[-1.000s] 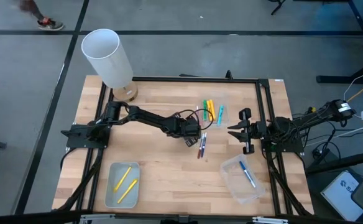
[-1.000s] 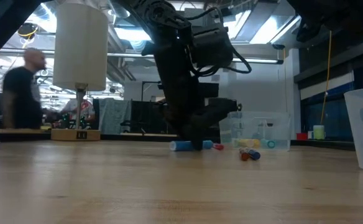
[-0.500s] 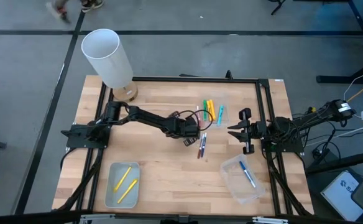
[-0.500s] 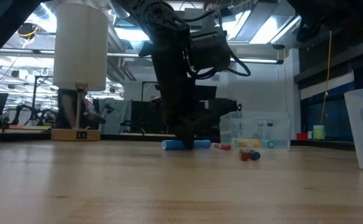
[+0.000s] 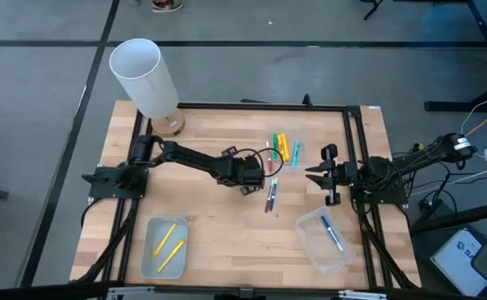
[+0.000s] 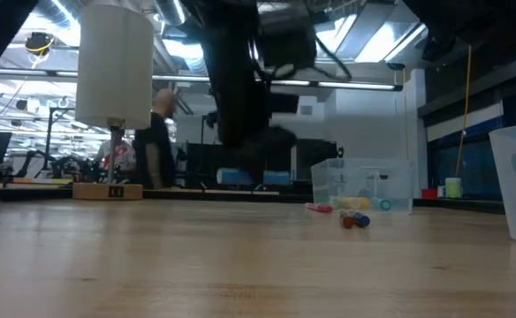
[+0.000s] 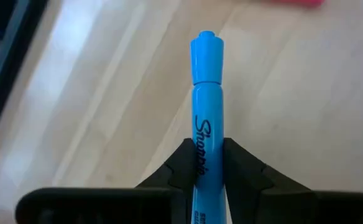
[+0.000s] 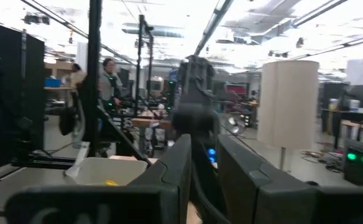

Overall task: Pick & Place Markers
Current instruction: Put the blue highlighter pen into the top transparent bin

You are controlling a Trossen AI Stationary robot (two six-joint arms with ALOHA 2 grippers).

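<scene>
Blue marker (image 7: 205, 124) sits pinched in the left tool (image 5: 249, 178), lifted off the tabletop (image 5: 227, 225) for carrying. Right tool (image 5: 317, 175) waits nearby, nearly closed, holding nothing.

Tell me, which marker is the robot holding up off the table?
The light blue marker. It is pinched in the left gripper above the wood, while the other loose markers lie flat on the table.

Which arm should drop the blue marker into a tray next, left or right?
Left. The left gripper is already shut on the blue marker, lifted over mid-table. The right gripper waits at the right edge, holding nothing visible. A handover would gain nothing.
</scene>
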